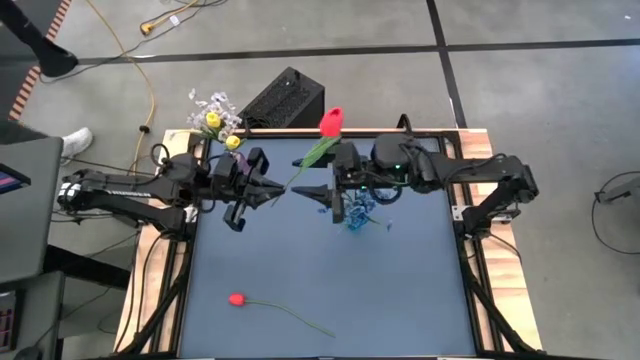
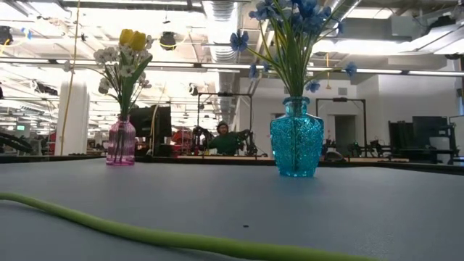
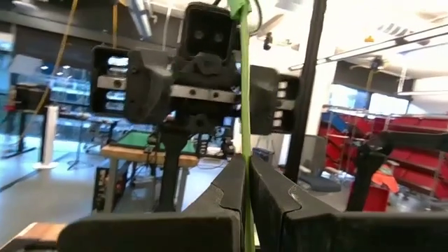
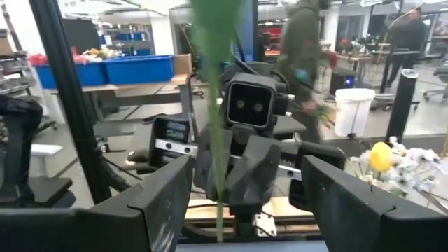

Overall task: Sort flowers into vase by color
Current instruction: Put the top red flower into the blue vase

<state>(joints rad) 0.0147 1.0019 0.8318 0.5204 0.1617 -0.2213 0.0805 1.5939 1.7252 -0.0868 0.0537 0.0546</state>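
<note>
My left gripper (image 1: 278,190) is shut on a red tulip (image 1: 331,122) above the table's far middle; its green stem (image 1: 308,160) slants up and away from the fingers. My right gripper (image 1: 318,198) faces it, open. In the right wrist view that stem (image 4: 217,140) stands in line with the gap between my right fingers. Beneath the right arm stands a blue vase (image 2: 296,138) with blue flowers. A pink vase (image 2: 120,141) at the far left holds yellow and white flowers. A second red tulip (image 1: 237,298) lies flat near the front edge, its stem (image 2: 145,232) along the table. My left gripper pinches the tulip's stem (image 3: 245,157) toward its lower end between its two fingers (image 3: 280,203). The fingers come about level from the table's left and lie across the stem. The tulip is lifted clear of the table and rises tilted, bud uppermost.
A black box (image 1: 285,98) sits just beyond the table's far edge. The blue table top (image 1: 330,270) lies open between the vases and the lying tulip. In the room behind, a person (image 4: 301,56) stands among workbenches.
</note>
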